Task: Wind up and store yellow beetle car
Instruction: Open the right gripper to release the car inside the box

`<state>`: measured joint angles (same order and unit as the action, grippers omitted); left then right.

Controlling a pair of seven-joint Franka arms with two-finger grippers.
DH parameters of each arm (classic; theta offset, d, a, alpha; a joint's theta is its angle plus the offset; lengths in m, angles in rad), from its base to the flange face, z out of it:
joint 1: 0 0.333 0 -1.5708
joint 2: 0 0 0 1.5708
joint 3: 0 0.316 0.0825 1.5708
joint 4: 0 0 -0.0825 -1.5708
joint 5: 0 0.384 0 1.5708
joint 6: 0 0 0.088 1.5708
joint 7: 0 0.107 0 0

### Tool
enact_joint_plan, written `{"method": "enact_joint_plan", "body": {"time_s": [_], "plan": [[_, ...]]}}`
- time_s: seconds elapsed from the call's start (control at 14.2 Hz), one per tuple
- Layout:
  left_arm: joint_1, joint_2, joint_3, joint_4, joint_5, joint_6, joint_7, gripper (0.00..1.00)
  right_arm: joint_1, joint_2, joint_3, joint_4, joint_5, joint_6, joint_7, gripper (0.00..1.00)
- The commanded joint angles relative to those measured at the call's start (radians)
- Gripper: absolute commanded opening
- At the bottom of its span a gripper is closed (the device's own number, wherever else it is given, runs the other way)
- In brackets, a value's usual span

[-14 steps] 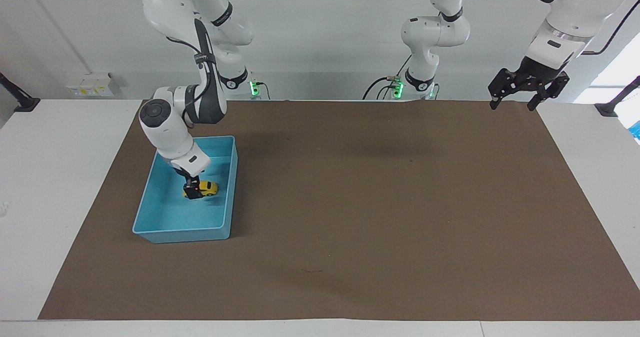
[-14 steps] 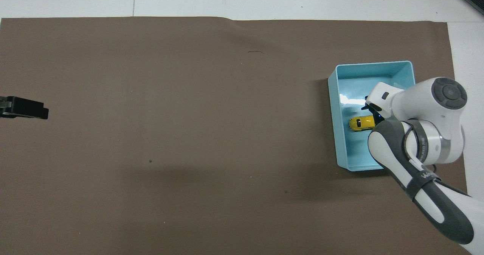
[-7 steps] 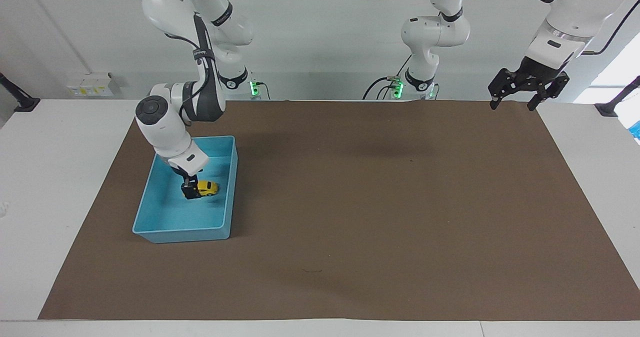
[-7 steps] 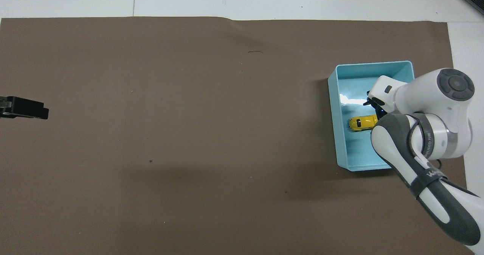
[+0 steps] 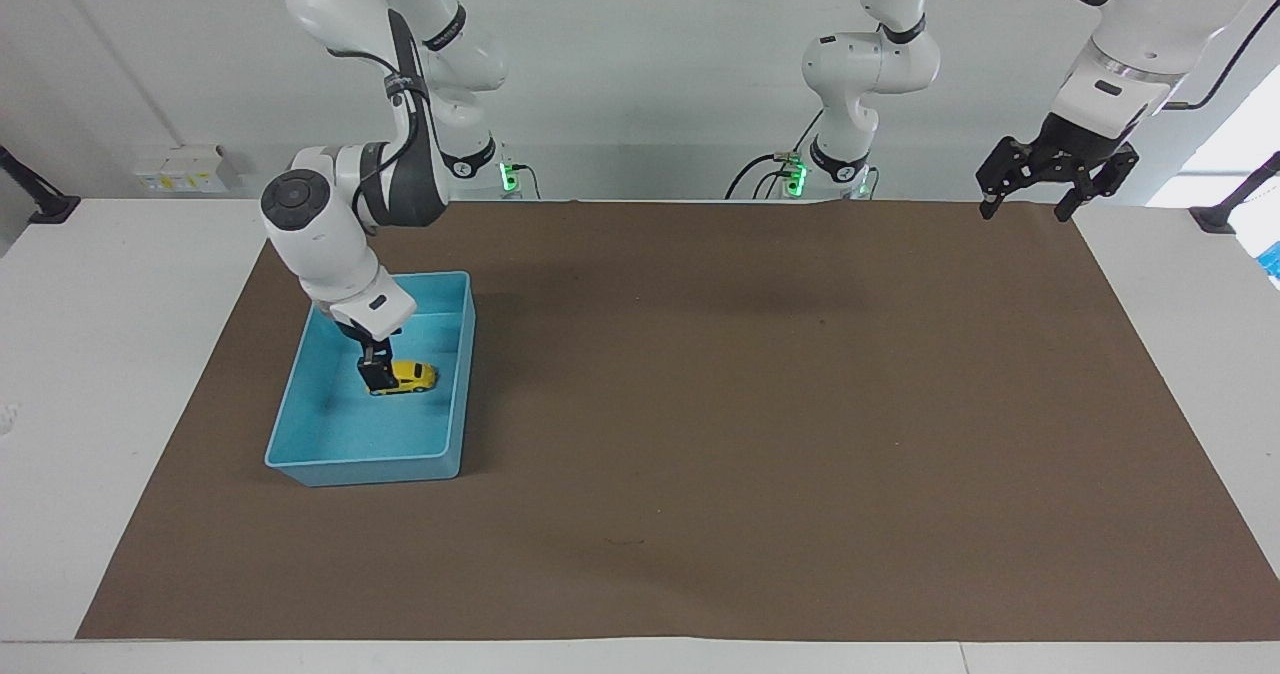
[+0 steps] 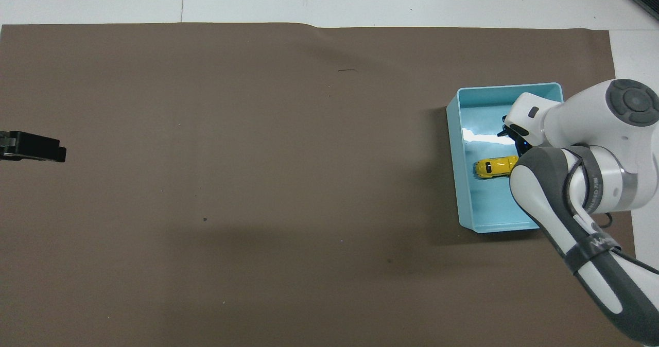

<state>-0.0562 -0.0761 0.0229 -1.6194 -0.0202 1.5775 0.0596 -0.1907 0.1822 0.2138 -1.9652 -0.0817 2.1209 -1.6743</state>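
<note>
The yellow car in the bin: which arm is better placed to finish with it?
The right: its end effector is open and rising above the car. The left end effector waits raised over the mat's corner.

The 2 glossy white, rounded-link robot arms are showing dark grey collars at their joints. The right arm (image 5: 330,244) is wearing a round dark grey cap with a ring pattern on its elbow joint, a broad dark grey sleeve bearing small white lettering too small to read, and a thin black cable running along its upper link. Its black 2-finger gripper (image 5: 376,374) is hanging from a white wrist block with 1 small dark slot. The left arm (image 5: 1110,64) is carrying black cables and a black band, ending in a black, angular 2-finger gripper (image 5: 1056,176). Green lights are glowing at both bases.
</note>
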Motion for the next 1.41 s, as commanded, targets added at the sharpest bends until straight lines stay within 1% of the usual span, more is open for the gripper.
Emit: {"method": "enact_joint_plan", "body": {"time_s": [0.0, 0.35, 0.42, 0.56, 0.63, 0.7, 0.85, 1.13, 1.27, 1.34], "plan": [[0.009, -0.013, -0.004, -0.011, 0.006, -0.001, -0.007, 1.00, -0.003, -0.016, 0.006, 0.031, -0.007, -0.035, 0.005, 1.00], [0.009, -0.013, -0.004, -0.011, 0.006, -0.001, -0.007, 1.00, -0.013, -0.027, 0.001, 0.049, -0.006, -0.042, 0.004, 1.00], [0.009, -0.013, -0.004, -0.011, 0.006, -0.001, -0.007, 1.00, -0.013, -0.033, 0.001, 0.066, -0.006, -0.059, 0.002, 1.00], [0.009, -0.013, -0.004, -0.011, 0.006, -0.002, -0.007, 1.00, -0.007, -0.038, 0.003, 0.120, -0.004, -0.136, 0.005, 1.00], [0.009, -0.013, -0.004, -0.011, 0.006, -0.001, -0.007, 1.00, -0.006, -0.050, 0.003, 0.127, -0.004, -0.150, 0.008, 1.00], [0.009, -0.013, -0.004, -0.011, 0.006, -0.001, -0.007, 1.00, -0.006, -0.064, 0.003, 0.129, -0.004, -0.150, 0.013, 1.00], [0.009, -0.013, -0.004, -0.011, 0.006, -0.002, -0.007, 1.00, -0.009, -0.064, 0.001, 0.146, -0.001, -0.147, 0.024, 1.00], [0.009, -0.013, -0.004, -0.011, 0.006, -0.001, -0.007, 1.00, -0.001, -0.069, 0.002, 0.144, -0.004, -0.133, 0.116, 1.00], [0.009, -0.014, -0.004, -0.011, 0.006, -0.001, -0.007, 1.00, 0.039, -0.087, 0.001, 0.155, -0.018, -0.140, 0.114, 1.00], [0.009, -0.014, -0.004, -0.011, 0.006, -0.002, -0.007, 1.00, 0.042, -0.107, 0.004, 0.158, -0.018, -0.144, 0.110, 1.00]]}}
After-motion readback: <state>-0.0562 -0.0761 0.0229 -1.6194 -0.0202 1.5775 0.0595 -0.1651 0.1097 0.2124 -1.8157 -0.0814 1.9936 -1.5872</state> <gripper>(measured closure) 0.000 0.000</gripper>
